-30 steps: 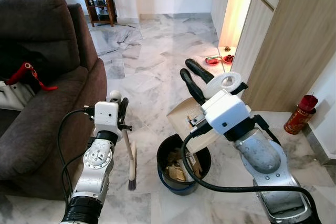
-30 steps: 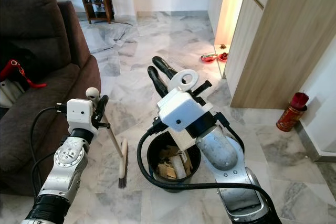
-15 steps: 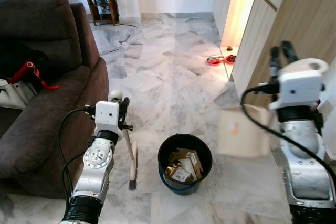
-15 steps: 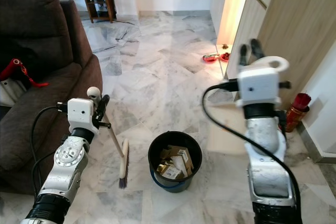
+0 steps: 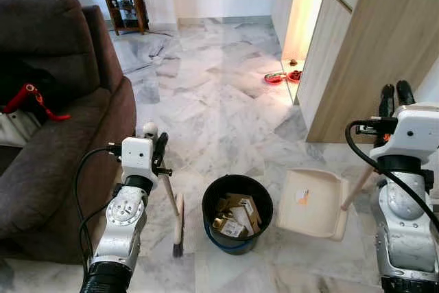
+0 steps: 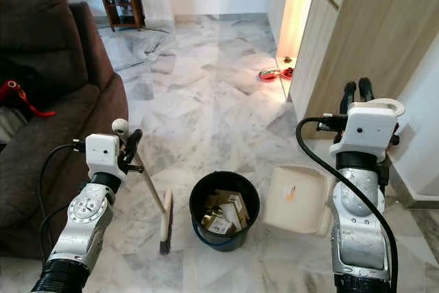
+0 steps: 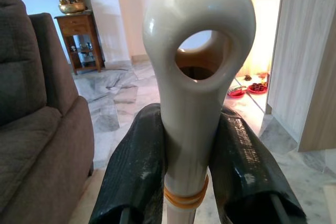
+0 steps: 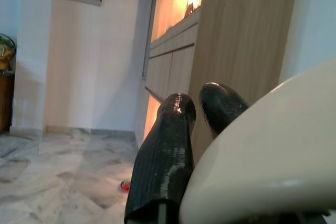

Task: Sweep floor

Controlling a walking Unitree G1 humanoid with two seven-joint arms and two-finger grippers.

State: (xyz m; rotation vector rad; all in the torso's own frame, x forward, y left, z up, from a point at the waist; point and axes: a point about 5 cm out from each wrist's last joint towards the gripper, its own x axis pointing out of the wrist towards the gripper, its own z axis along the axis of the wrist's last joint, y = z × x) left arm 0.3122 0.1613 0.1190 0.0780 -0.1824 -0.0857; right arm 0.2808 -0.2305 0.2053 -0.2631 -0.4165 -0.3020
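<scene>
1. The black bucket [image 5: 238, 223] stands on the marble floor [image 5: 206, 94] before me; I place everything else by it. Cardboard scraps [image 5: 233, 214] lie inside it.
2. My left gripper [image 7: 181, 150] is up and to the left of the bucket, its two black fingers [image 7: 137, 166] clamped on the cream handle of the broom [image 5: 173, 205], just under the ringed handle end.
3. The broom slants down from that grip; its brush head [image 5: 178, 228] rests on the floor just left of the bucket, close to it but apart.
4. The cream dustpan [image 5: 309, 202] lies on the floor just right of the bucket, its wooden handle [image 5: 357, 186] slanting up toward my right arm.
5. My right gripper [image 5: 396, 95] is raised well to the right of the bucket, fingers pointing upward. They are apart.
6. A dark brown sofa [image 5: 48, 101] stands well left of the bucket, beyond the broom.
7. A wooden cabinet [image 5: 357, 53] rises behind and to the right of the bucket, with red dishes [image 5: 282, 77] on the floor near its lit opening.
</scene>
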